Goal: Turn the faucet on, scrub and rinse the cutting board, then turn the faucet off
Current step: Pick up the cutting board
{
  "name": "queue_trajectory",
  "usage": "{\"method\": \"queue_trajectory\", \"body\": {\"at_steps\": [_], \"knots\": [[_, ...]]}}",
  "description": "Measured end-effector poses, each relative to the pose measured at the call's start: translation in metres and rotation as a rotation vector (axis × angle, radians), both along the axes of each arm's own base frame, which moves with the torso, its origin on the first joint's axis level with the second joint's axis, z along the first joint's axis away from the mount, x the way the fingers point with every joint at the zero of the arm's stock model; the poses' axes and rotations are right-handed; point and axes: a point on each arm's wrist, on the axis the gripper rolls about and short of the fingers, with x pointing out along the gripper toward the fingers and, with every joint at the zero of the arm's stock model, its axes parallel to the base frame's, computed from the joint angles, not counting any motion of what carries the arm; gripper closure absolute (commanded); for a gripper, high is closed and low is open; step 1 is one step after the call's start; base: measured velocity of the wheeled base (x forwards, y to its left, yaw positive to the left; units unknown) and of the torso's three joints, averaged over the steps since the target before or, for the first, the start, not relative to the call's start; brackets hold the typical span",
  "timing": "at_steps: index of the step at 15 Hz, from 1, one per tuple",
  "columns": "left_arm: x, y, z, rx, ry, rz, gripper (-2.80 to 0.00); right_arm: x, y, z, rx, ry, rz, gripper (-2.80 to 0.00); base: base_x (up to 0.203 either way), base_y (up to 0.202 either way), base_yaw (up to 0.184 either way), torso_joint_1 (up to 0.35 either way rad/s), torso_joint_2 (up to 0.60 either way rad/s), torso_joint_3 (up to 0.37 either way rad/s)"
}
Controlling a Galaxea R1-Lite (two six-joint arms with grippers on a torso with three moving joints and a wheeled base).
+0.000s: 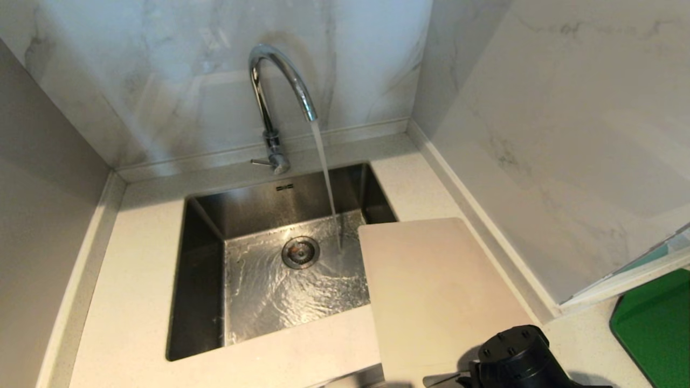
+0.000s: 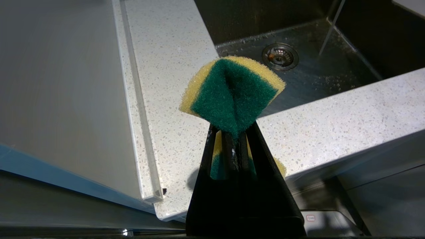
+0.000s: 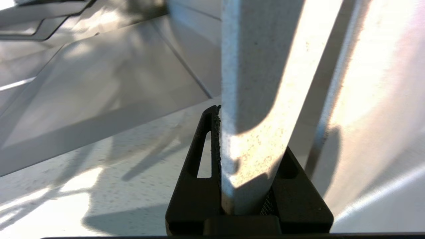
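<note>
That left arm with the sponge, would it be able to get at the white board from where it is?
Probably yes. The left pincer grips the sponge over the counter beside the sink, with nothing standing between. The cutting board, held by the right pincer, juts over the sink's right edge.

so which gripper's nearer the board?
Right. Right gripper is clamped on the board; left gripper holds the sponge over the counter, away from it.

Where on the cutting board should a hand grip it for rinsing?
Judging by its pose, grip the cutting board by its near short edge, from the robot's side, as the right hand does now: the far end then reaches over the sink toward the faucet stream.
</note>
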Motion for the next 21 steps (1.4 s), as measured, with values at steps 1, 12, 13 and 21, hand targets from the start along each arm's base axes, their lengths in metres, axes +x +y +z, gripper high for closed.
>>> {"method": "queue_trajectory", "body": {"at_steps": [1, 12, 13, 21], "knots": [[0.0, 0.0, 0.0, 0.0, 0.0, 0.001, 0.0, -0.001, -0.001, 0.003, 0.011, -0.014, -0.001, 0.0, 0.0, 0.0, 0.0, 0.0, 0.0, 0.0], [0.0, 0.0, 0.0, 0.0, 0.0, 0.0, 0.0, -0.014, -0.02, 0.046, 0.033, -0.236, 0.022, 0.0, 0.0, 0.0, 0.0, 0.0, 0.0, 0.0], [0.0, 0.0, 0.0, 0.0, -0.001, 0.0, 0.0, -0.015, -0.02, 0.05, 0.02, -0.262, 0.031, 0.0, 0.0, 0.0, 0.0, 0.0, 0.0, 0.0], [0.0, 0.0, 0.0, -0.001, 0.0, -0.001, 0.0, -0.016, -0.023, 0.066, -0.098, -0.373, 0.118, 0.0, 0.0, 0.0, 0.0, 0.0, 0.0, 0.0]]}}
